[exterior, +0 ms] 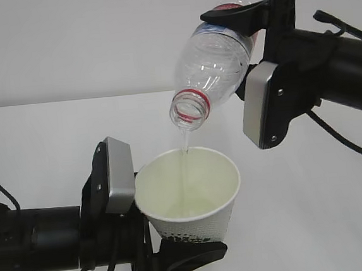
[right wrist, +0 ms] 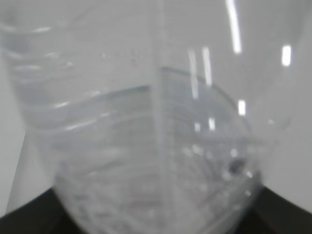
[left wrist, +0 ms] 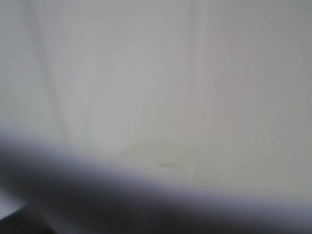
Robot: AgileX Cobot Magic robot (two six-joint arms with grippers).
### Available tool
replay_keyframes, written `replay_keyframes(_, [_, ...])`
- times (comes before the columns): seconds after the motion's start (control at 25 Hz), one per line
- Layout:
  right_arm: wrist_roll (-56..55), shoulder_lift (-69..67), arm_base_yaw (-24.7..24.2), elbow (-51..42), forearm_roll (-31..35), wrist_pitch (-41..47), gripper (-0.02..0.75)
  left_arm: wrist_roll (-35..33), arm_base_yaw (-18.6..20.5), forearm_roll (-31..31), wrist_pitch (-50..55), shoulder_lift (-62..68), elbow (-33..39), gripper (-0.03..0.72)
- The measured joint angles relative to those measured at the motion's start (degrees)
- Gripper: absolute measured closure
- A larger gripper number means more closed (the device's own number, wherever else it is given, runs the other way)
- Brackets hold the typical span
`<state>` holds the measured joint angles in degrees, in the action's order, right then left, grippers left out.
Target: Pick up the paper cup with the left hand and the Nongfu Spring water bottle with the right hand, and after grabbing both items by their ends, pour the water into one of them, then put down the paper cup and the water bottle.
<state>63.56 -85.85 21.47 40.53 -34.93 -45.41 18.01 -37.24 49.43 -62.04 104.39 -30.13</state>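
Observation:
The white paper cup (exterior: 193,198) is held upright above the table, my left gripper (exterior: 187,246) shut on its base, where dark print shows. Over it the Nongfu Spring water bottle (exterior: 215,59) is tilted mouth-down, uncapped, with a red neck ring. My right gripper (exterior: 239,35) is shut on the bottle's label end. A thin stream of water (exterior: 184,149) falls from the mouth into the cup, where a pale pool lies. The left wrist view is filled by the blurred cup wall (left wrist: 156,87). The right wrist view shows mostly the clear bottle (right wrist: 156,146) with water inside.
A white table (exterior: 333,211) spreads below both arms, with a plain pale wall behind it. The left arm's black body lies low at the left; the right arm reaches in from the upper right.

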Motion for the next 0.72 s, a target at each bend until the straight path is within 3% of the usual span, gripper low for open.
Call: replay_keyframes(0.72, [0.5,0.0,0.0,0.0,0.0,-0.1,0.262,0.0,0.0,0.0,0.0,0.0,0.0,0.186])
